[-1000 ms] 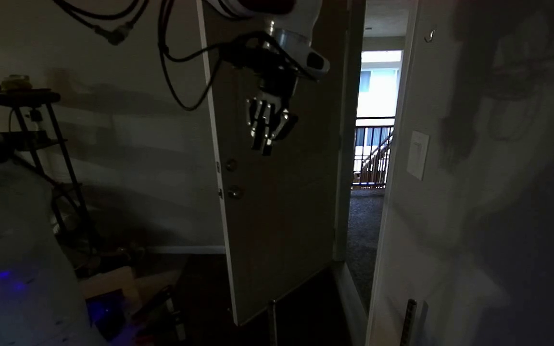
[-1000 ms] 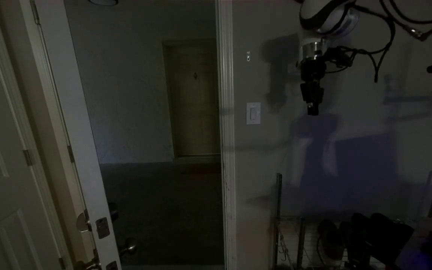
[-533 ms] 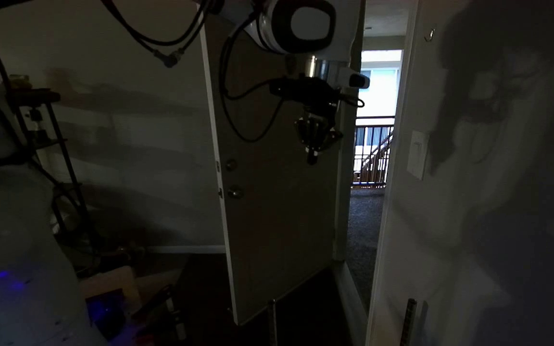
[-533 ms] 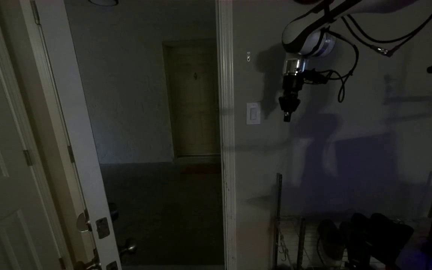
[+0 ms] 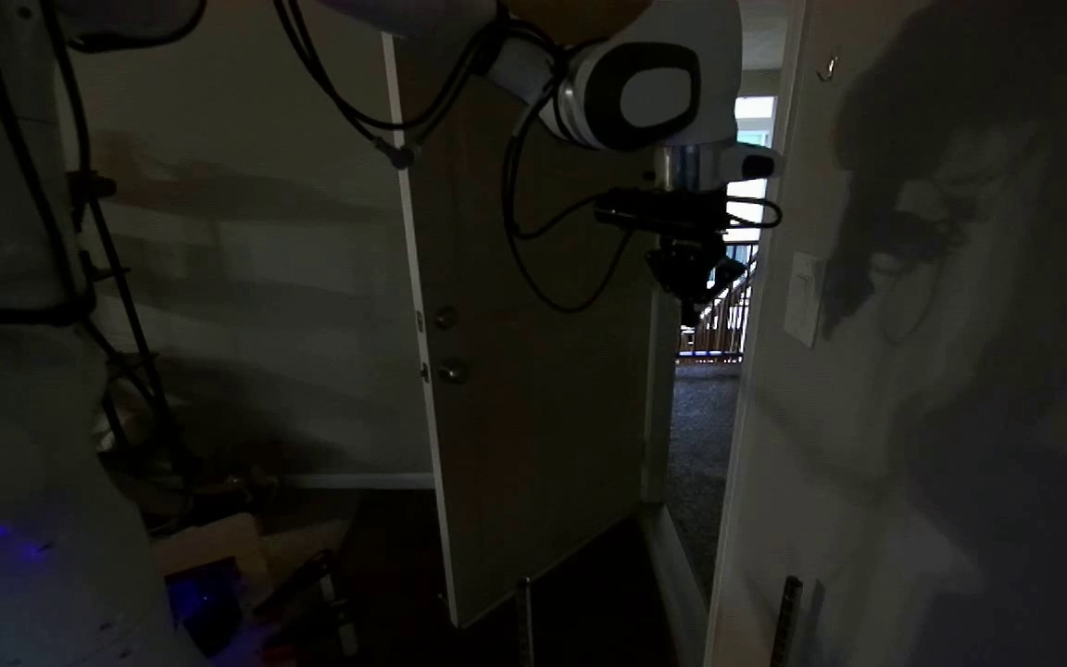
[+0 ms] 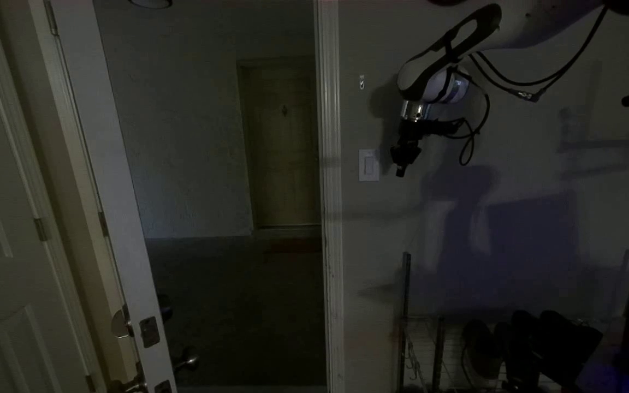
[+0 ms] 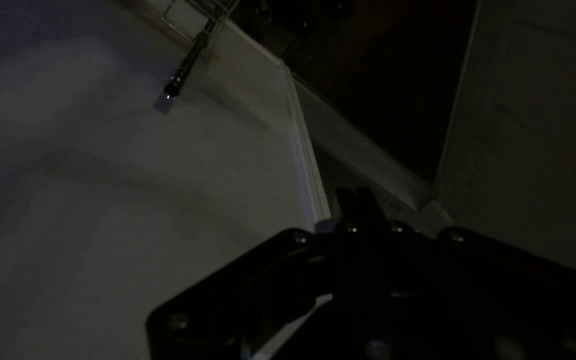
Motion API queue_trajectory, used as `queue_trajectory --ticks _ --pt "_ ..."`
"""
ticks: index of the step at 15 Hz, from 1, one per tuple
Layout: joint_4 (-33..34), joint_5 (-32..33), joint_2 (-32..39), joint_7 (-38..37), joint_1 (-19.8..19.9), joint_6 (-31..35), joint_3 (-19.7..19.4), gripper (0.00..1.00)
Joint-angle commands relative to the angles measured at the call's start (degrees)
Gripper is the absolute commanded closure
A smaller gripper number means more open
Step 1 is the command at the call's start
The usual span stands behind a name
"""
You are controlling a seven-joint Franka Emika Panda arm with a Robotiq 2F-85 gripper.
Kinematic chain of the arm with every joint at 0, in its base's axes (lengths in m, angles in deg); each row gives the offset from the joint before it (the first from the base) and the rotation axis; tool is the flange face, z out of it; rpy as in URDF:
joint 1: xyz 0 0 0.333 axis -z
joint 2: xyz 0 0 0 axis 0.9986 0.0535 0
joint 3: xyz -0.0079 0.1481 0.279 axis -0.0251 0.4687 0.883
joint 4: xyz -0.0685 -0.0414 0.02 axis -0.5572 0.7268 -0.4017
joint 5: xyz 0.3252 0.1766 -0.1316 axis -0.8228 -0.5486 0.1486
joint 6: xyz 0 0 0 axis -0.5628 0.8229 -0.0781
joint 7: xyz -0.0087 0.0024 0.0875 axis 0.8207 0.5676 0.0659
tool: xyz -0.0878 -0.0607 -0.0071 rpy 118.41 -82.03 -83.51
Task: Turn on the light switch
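The light switch is a white wall plate with a rocker, and it shows in both exterior views (image 5: 804, 298) (image 6: 369, 165). It sits on the wall beside the door frame. In the wrist view the switch is out of view. My black gripper (image 5: 689, 315) points downward with its fingers together and nothing between them. In an exterior view the gripper (image 6: 400, 172) appears just right of the switch, at about its height. It looks apart from the switch and the wall. In the wrist view the two fingertips (image 7: 354, 192) meet, dark against the doorway floor.
An open door (image 5: 543, 389) stands beside the doorway. The door frame (image 6: 331, 191) runs next to the switch. A small hook (image 6: 362, 82) is on the wall above it. A wire rack (image 6: 406, 289) with dark items stands low against the wall. The room is dim.
The arm has moved towards the switch and slightly down: rightward in an exterior view, leftward in an exterior view. The fingers, slightly lower now, stay shut. The switch has not visibly changed.
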Motion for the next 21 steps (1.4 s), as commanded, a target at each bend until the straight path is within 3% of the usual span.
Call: queue_trajectory --ticks 1,5,11,21 --pt "1.68 0.8 2.9 0.87 2.25 7.1 1.75 0.95" --pt "1.35 2.08 4.58 0.51 2.98 13.69 2.64 0.94" --pt "0.5 10.48 6.73 -1.89 2.11 23.33 2.29 0.94" --pt "0.81 25.39 9.04 -8.97 0.11 33.21 0.08 0.95"
